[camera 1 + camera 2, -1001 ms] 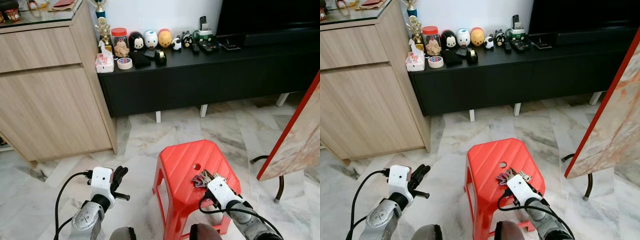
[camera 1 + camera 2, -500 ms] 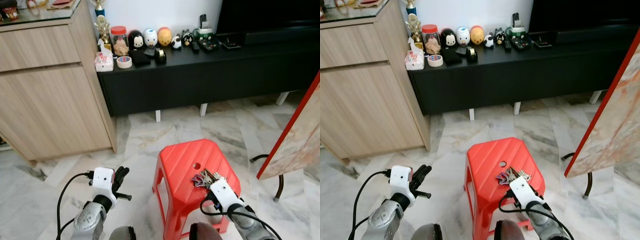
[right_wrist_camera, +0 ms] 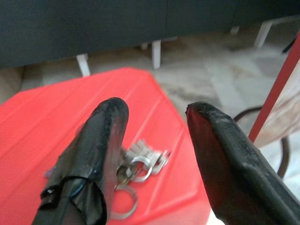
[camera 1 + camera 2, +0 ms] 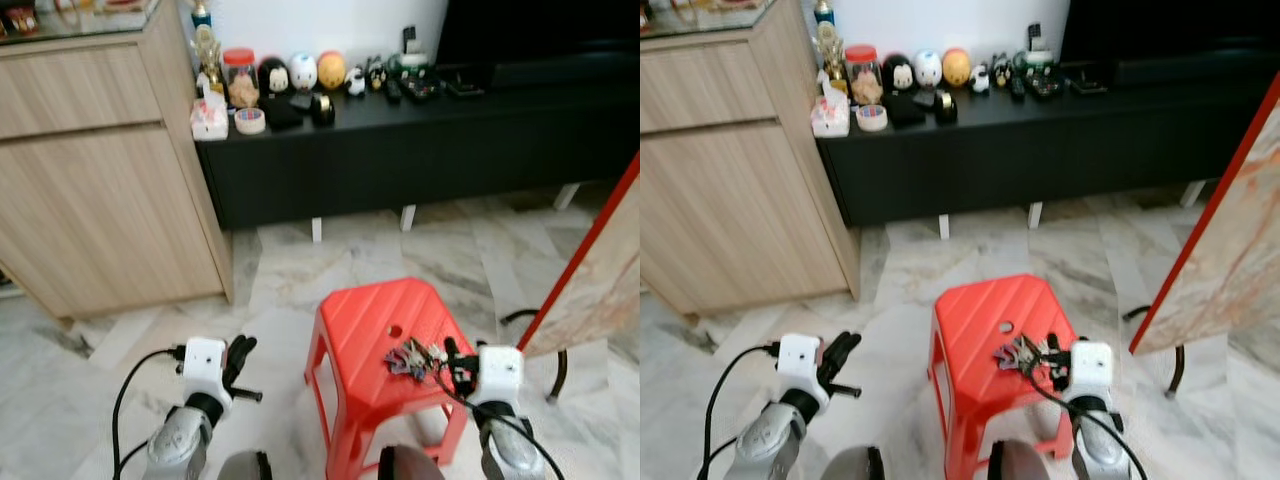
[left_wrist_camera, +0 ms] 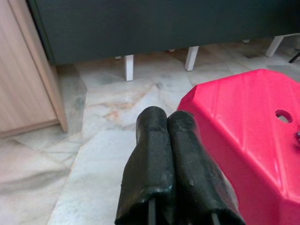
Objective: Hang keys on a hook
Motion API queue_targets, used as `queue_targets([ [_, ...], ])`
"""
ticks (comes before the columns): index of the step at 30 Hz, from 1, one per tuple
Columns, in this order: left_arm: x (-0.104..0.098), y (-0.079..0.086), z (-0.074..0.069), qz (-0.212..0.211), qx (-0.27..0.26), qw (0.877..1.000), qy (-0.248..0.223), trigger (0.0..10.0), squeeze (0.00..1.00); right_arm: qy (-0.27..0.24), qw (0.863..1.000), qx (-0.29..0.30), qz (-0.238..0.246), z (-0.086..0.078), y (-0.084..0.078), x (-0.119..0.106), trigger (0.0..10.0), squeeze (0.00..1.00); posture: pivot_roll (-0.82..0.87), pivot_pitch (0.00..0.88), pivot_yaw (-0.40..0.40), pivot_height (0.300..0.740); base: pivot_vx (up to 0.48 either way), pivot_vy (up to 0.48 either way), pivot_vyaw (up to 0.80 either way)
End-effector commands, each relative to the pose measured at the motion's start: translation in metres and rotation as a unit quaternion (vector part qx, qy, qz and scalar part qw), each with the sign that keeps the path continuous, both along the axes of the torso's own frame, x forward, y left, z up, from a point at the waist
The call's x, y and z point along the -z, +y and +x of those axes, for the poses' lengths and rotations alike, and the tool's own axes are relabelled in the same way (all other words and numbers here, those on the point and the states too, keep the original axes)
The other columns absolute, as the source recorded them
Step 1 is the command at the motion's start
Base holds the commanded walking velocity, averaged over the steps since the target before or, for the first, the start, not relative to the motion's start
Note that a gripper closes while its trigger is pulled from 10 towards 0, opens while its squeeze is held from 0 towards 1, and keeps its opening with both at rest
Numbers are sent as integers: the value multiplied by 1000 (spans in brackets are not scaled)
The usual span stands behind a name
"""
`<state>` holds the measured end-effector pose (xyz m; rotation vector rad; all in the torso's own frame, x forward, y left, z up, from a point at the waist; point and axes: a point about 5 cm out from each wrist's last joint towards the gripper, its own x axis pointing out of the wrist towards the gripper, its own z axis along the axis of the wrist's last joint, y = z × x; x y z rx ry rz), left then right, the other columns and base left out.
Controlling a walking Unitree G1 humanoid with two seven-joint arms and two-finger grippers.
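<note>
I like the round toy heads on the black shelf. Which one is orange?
The orange head, last on the right in the row; the head beside it is white and the first head black.

Silver arms, white wrist blocks, black cables, seemingly rubbery black jaws.

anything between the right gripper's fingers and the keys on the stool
Nothing. In the right wrist view the open right gripper hangs over the keys, with bare red stool top around them. The head views show the same.
</note>
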<state>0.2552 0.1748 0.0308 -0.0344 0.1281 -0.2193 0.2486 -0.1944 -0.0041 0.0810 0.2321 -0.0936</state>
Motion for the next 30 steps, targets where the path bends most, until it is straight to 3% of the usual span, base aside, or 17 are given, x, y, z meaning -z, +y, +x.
queue_targets([
  [1, -2, -1, 2, -6, -2, 1000, -6, 10000, 0, 19, 999, 31, 32, -3, -5, 7, 10000, 0, -19, 10, -20, 615, 0, 0, 0],
  [11, -1, 4, 2, -3, -8, 1000, -2, 10000, 0, 12, 999, 29, 42, 3, -6, 2, 10000, 0, -17, 0, -20, 615, 0, 0, 0],
  [30, -1, 6, 4, 4, -8, 1000, 0, 10000, 0, 38, 998, 22, 40, 4, -3, 8, 10000, 0, -14, 0, -21, 615, 306, 0, 0],
])
